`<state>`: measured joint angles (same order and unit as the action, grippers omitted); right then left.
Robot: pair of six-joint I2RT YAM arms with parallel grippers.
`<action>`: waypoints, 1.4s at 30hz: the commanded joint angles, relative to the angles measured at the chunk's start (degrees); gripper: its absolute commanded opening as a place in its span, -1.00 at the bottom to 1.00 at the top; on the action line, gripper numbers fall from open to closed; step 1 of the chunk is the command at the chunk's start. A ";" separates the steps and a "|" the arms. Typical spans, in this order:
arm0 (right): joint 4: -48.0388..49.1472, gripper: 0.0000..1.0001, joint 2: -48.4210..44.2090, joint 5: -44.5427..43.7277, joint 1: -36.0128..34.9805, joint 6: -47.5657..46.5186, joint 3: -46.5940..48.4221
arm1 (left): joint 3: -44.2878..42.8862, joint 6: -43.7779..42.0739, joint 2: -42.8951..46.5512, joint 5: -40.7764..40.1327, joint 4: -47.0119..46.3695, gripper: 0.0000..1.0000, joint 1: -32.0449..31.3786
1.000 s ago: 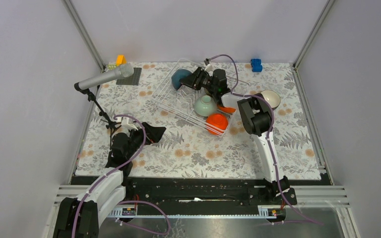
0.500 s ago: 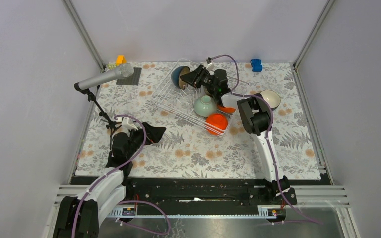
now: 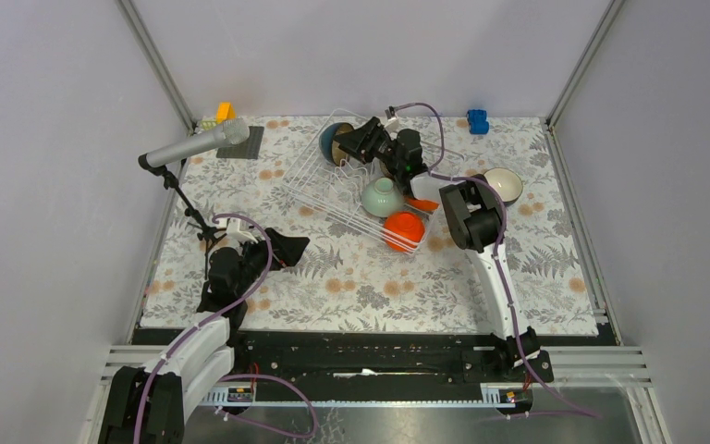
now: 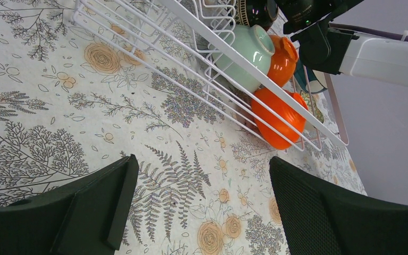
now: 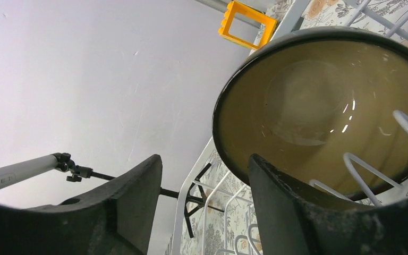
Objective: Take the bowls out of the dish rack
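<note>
Top external, we find teal bowl [image 3: 335, 141] newly upended, dish rack's [image 3: 319, 181] eleven o'clock, right gripper [image 3: 350, 148] freshly parted, left gripper [image 3: 292, 251] agape, both empty.

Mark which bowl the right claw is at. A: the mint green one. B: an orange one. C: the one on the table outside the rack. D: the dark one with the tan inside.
D: the right claw is right at the rim of the dark bowl, which stands tilted in the far corner of the rack.
</note>
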<state>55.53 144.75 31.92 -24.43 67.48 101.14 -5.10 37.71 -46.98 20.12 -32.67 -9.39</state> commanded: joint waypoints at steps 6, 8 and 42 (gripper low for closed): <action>-9.35 0.41 -3.06 -3.29 -0.75 -7.85 2.98 | -0.18 -0.95 0.81 -0.43 -2.14 0.97 0.01; -12.31 0.41 -3.02 -4.21 -1.28 -9.69 4.29 | -0.19 -0.91 0.76 -0.42 -2.09 0.97 -0.02; -37.27 -1.00 -9.91 -13.40 -6.25 -28.82 18.07 | -0.27 -0.81 1.13 -0.25 -1.88 0.97 0.01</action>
<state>17.15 145.16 16.08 -30.06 42.41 120.79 -5.10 37.54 -46.85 20.12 -32.64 -9.39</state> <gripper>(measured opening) 0.069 0.987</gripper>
